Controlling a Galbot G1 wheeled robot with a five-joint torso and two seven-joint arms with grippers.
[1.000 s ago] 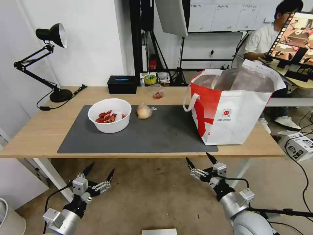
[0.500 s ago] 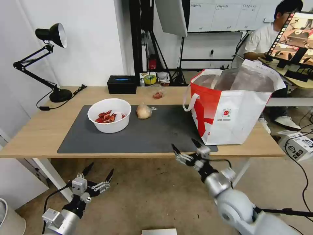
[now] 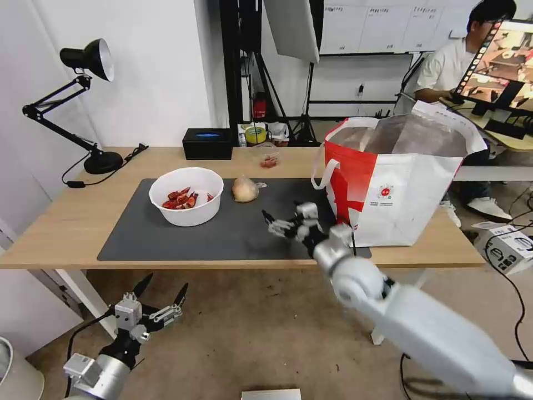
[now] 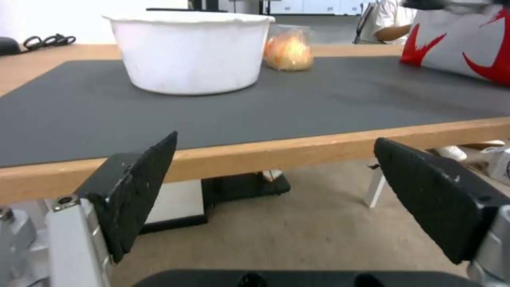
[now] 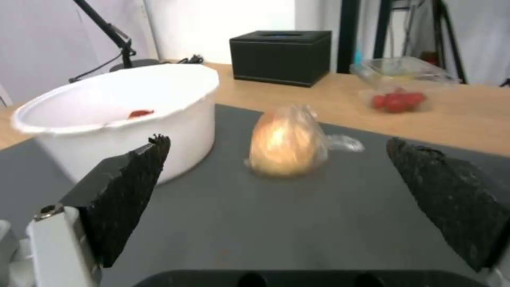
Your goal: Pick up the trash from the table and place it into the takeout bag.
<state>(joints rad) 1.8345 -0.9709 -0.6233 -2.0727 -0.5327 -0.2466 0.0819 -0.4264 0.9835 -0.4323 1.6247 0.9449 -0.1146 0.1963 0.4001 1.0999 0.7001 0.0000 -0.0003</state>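
Note:
On the dark grey mat (image 3: 233, 233) of the light-wood table (image 3: 72, 228) stand a white round bowl (image 3: 186, 195) of red scraps and, beside it, a beige plastic-wrapped lump (image 3: 245, 189). The white and red takeout bag (image 3: 397, 183) stands open at the table's right end. My right gripper (image 3: 279, 222) hovers open over the mat, short of the lump (image 5: 287, 143), which lies ahead between its spread fingers, with the bowl (image 5: 122, 111) next to it. My left gripper (image 3: 165, 284) hangs open below the table's front edge (image 4: 318, 147), facing the bowl (image 4: 191, 50) and the lump (image 4: 288, 52).
A small clear plastic container with red pieces (image 3: 269, 158) sits behind the mat, near a black box (image 3: 208, 143). A black desk lamp (image 3: 89, 61) stands at the back left. A person sits at another desk behind the bag.
My right arm has risen from below the table's front edge and reached forward over the mat toward the wrapped lump. The left gripper has risen slightly.

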